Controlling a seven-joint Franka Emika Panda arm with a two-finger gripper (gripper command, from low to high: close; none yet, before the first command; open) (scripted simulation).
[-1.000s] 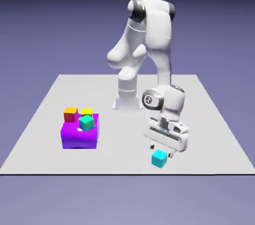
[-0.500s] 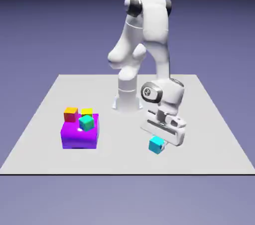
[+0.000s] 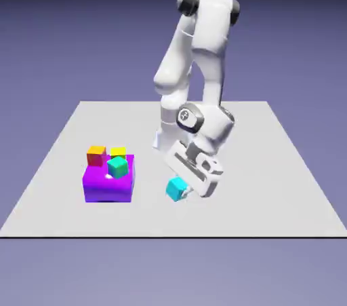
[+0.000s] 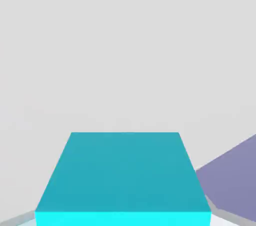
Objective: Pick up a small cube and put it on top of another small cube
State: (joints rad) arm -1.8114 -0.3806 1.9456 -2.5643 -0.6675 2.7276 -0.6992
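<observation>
The small cube (image 3: 177,190), bright cyan, sits between the fingers of my gripper (image 3: 183,187), which is shut on it and tilted toward the exterior view's left. It appears to hang slightly above the table (image 3: 271,182), right of the purple block (image 3: 101,186). In the hand view the small cube (image 4: 125,180) fills the lower middle and hides my fingertips. A greener teal small cube (image 3: 117,166) rests on the purple block's top, about a hand's width left of the held cube.
Toward the back of the purple block's top stand an orange-red cube (image 3: 97,155) and a yellow cube (image 3: 119,153). The hand view shows grey table (image 4: 125,44) beyond the held cube and the table's edge against the violet backdrop at lower right.
My gripper shut on the cyan cube near the table's front, and has carried it toward the exterior view's left, closer to the purple block, with the hand tilting.
</observation>
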